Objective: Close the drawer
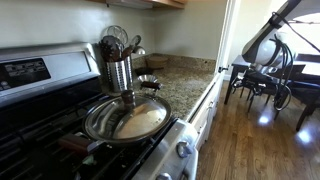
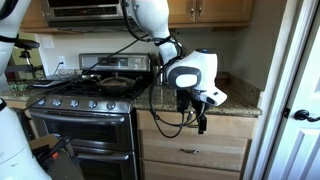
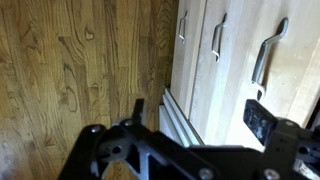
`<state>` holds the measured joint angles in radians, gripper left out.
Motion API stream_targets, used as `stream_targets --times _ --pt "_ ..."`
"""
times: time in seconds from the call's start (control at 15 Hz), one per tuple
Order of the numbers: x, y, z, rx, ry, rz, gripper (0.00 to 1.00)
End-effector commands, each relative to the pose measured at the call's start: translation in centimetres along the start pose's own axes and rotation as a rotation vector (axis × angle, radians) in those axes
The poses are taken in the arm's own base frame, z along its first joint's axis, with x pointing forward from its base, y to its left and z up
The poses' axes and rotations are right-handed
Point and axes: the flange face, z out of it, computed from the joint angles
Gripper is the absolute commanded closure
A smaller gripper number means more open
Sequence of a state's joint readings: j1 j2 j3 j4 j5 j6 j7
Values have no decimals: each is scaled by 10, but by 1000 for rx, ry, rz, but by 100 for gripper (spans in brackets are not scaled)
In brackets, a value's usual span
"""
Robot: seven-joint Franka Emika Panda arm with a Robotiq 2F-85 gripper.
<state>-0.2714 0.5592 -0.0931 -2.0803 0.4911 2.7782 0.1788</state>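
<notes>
Right of the stove [image 2: 85,105], under the counter [image 2: 238,108], the drawer [image 2: 230,128] shows a stiff pale wood front that should slide easily if pushed flat at its middle rather than gripped, and the gripper [image 2: 201,122], jaws spread wide and empty, hangs just before that front.

Wrist view: the lower edge crops my hand [image 3: 200,118]. The drawer [image 2: 232,128] shows too small; I cannot see inside.
</notes>
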Motion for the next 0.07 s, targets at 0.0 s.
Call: stream_targets --times 0.0 --pt "0 0 0 -1 0 0 0"
